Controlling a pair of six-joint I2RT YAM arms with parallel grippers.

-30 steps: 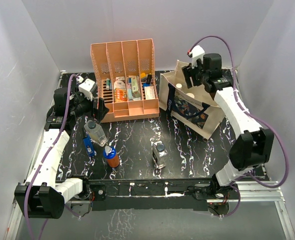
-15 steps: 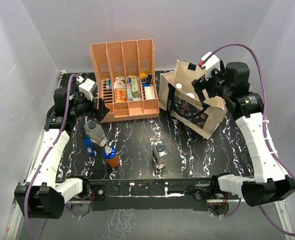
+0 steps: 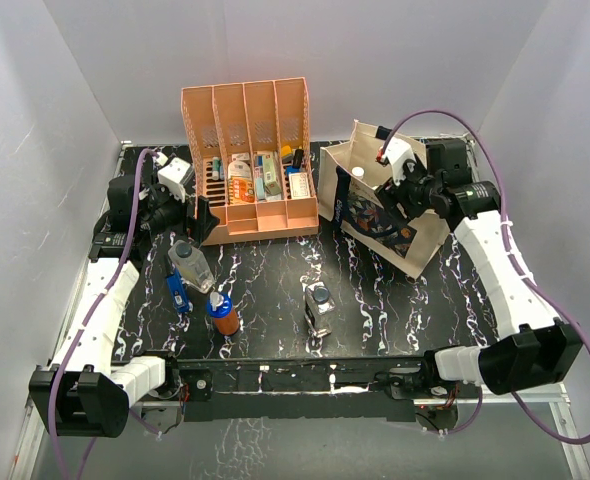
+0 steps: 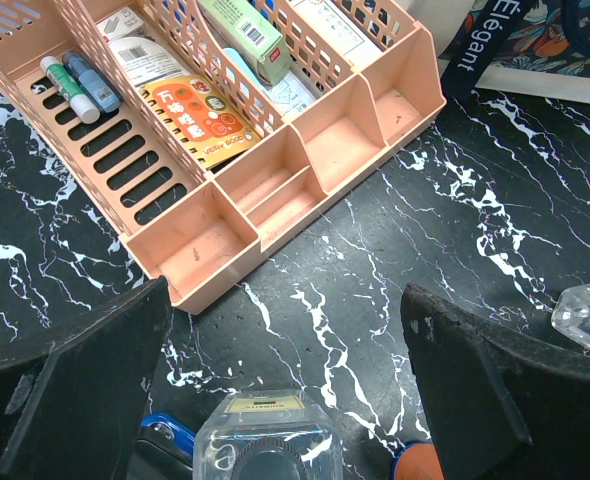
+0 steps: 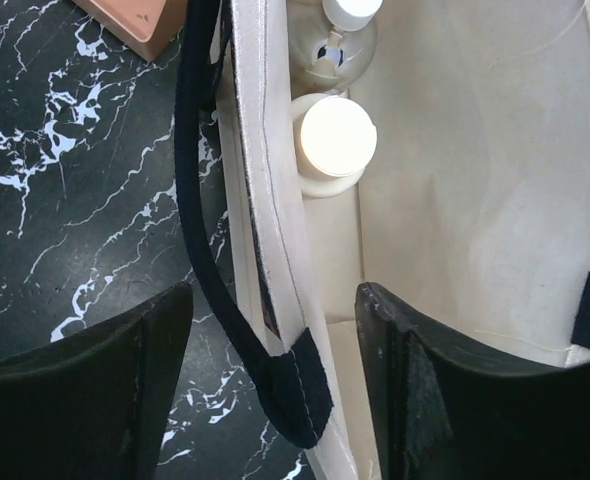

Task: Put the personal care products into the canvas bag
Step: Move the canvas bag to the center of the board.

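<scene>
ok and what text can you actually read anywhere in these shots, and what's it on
"Elegant": pale blue lettering on the dark strap of the canvas bag, left wrist view.
"VERY GOOD" (probably; it is small): under large Chinese characters on the orange pack in the file rack.
Too small to read: the label on the clear bottle, and the print and barcode on the green box.

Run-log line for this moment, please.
left tool: open | right tool: open, above canvas bag rim | bagged: two bottles | table: four bottles
</scene>
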